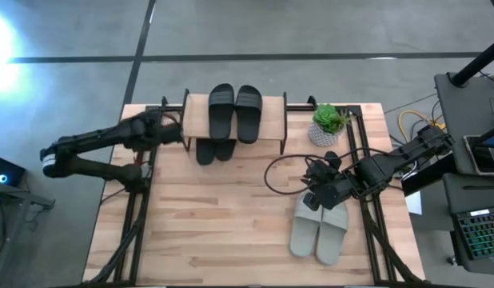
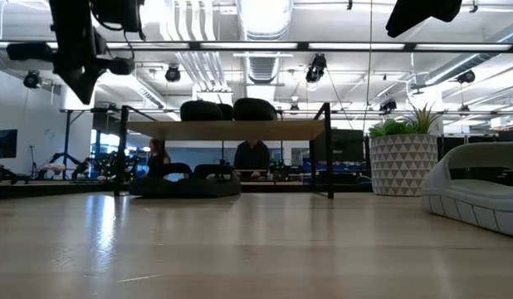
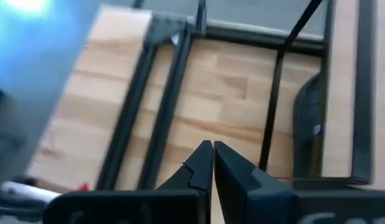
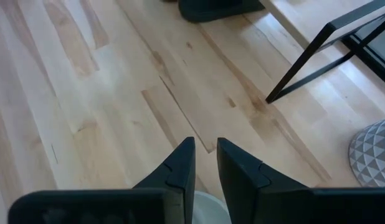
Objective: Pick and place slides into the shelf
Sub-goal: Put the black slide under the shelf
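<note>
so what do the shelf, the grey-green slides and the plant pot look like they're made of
Shelf: light wood top board with visible grain, on thin black legs that look like painted metal.
Grey-green slides: matte, one-piece moulded look, probably foam or rubber; the low view shows a ribbed side.
Plant pot: white with a grey triangle pattern, possibly ceramic or plastic; cannot tell which.

A: Is this a home?
B: No, a lab or open office: exposed ceiling ducts (image 2: 265,21), track lights, a grey concrete floor (image 1: 311,32).
A: Anything else?
B: A laptop (image 1: 480,232) beside the table (image 1: 223,232), and 2 people seated at desks behind.
</note>
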`<state>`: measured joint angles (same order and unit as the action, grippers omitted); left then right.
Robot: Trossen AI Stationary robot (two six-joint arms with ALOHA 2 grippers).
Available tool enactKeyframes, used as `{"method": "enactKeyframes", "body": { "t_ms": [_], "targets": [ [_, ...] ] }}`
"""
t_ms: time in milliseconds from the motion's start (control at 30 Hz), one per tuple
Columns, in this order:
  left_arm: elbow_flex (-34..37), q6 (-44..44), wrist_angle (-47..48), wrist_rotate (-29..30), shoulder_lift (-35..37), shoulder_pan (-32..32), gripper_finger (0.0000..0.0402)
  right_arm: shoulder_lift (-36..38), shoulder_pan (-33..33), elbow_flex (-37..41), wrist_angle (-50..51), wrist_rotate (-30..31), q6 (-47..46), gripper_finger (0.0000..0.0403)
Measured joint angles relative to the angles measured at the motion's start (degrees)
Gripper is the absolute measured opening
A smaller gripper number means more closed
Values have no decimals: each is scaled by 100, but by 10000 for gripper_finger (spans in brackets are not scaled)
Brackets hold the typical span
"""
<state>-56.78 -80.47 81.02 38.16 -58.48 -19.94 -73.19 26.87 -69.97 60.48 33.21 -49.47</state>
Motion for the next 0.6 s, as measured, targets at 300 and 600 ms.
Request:
{"method": "enactKeyframes", "body": {
  "t_ms": [300, 600],
  "targets": [
    [390, 1633, -1560, -673, 645, -1059, 0, -2, 11, 4, 10, -15, -2, 59],
    [847, 3004, -3434, -1328, 406, -1862, 0, -2, 11, 9, 7, -17, -101, 59]
  ]
}}
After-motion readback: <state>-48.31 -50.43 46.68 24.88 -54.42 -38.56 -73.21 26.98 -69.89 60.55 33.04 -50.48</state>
